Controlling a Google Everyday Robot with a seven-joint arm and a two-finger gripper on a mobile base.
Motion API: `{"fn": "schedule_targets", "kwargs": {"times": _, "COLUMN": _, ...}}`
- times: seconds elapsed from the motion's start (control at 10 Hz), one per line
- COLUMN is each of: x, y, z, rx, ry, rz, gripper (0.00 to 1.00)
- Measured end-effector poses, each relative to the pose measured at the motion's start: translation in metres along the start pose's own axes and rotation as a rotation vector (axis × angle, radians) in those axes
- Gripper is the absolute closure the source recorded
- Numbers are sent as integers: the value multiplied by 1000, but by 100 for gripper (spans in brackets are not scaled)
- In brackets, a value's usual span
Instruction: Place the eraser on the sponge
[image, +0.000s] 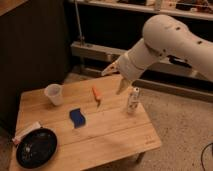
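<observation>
Eraser (27, 131) lies apart from the sponge (77, 117), so you are, I judge, at the reach-and-grasp step. Your tool (115, 78) hangs spread, pinching nothing, above the far right part of the worktop (115, 135). The sponge sits below the tool and left of it in view. The eraser lies well further left, at the worktop's edge. Your next move calls for a long sweep left and down.
</observation>
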Motion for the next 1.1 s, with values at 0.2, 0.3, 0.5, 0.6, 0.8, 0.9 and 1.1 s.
{"fn": "schedule_targets", "kwargs": {"times": 0.2, "x": -17, "y": -31, "z": 23, "rx": -28, "ry": -6, "rz": -44, "gripper": 39}}
{"fn": "schedule_targets", "kwargs": {"times": 0.3, "x": -28, "y": -45, "z": 36, "rx": -46, "ry": -8, "rz": -74, "gripper": 39}}
{"fn": "schedule_targets", "kwargs": {"times": 0.5, "x": -49, "y": -55, "z": 56, "rx": -73, "ry": -14, "rz": -119, "gripper": 39}}
{"fn": "schedule_targets", "kwargs": {"times": 0.6, "x": -71, "y": -57, "z": 74, "rx": -92, "ry": -22, "rz": -158, "gripper": 39}}
{"fn": "schedule_targets", "kwargs": {"times": 0.8, "x": -86, "y": -53, "z": 86, "rx": -109, "ry": -25, "rz": -185, "gripper": 39}}
{"fn": "schedule_targets", "kwargs": {"times": 0.9, "x": -86, "y": -53, "z": 85, "rx": -108, "ry": -23, "rz": -185, "gripper": 39}}
{"fn": "schedule_targets", "kwargs": {"times": 1.1, "x": -86, "y": -53, "z": 85, "rx": -108, "ry": -23, "rz": -185, "gripper": 39}}
